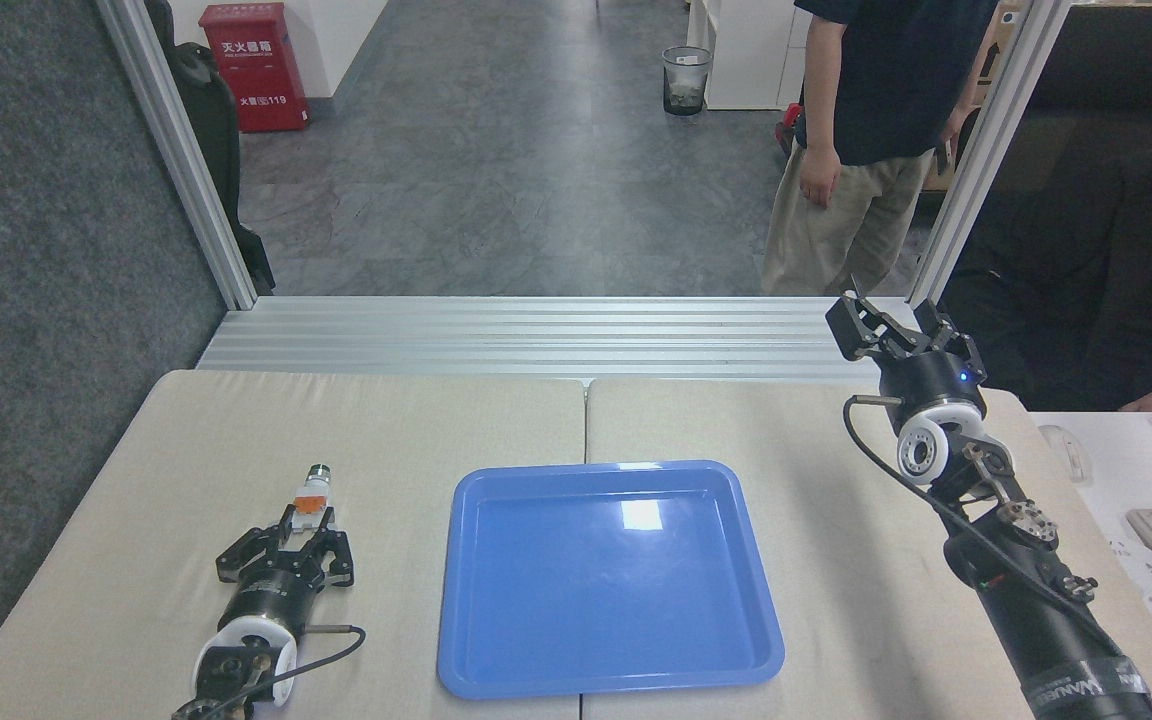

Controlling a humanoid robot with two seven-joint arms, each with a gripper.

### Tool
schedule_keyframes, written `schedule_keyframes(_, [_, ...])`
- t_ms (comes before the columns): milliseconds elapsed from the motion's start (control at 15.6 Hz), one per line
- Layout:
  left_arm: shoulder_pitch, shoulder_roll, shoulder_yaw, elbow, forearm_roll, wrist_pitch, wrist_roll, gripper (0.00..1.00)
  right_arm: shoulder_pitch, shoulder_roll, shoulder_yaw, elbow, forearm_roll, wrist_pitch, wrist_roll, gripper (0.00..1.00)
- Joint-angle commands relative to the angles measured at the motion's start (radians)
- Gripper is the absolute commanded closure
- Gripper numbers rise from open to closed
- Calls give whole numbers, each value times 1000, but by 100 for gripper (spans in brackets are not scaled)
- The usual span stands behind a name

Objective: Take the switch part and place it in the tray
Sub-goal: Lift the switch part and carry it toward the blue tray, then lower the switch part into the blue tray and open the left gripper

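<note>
Clamping on the switch part (311, 497) near the table's (386, 420) left edge, left gripper (303, 522) jaws closed around its white end. Not lifted clear yet, blue tray (756, 560) just beside, empty. Right gripper (891, 325) raised, jaws apart.

- The tray (611, 578) is shiny blue with a white spot of light on it.
- The switch part (311, 494) is white, then orange, then silver, with a dark tip.
- The left gripper (302, 525) is black, with a white ring behind it.
- The right gripper (894, 325) is black too, with a tiny blue light.
- The table (386, 430) is plain beige.
- The box (254, 66) is red.
- The floor (496, 170) is grey.
</note>
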Motion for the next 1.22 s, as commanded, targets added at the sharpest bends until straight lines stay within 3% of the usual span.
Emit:
schedule_keyframes(0, [-2,82,58,-301,23,-27,-13,100,0,0,0,1,1,1,0,1])
schedule_keyframes(193, [15,73,57,-492,25,-77,-39,100,0,0,0,0,0,1,0,1])
schedule_keyframes(385, [107,14,41,-676,22,-264,-48,100,0,0,0,0,0,1,0,1])
schedule_keyframes(578, [96,-27,-18,-757,17,-395,-122,100,0,0,0,0,0,1,0,1])
schedule_keyframes(771, [70,-30,-204,-697,-14,-432,-175,100,0,0,0,0,0,1,0,1])
schedule_keyframes(899, [62,-59,-279,-607,-110,-432,-191,100,0,0,0,0,0,1,0,1])
schedule_keyframes(1156, [61,-129,-290,-352,-248,-438,-189,100,0,0,0,0,0,1,0,1])
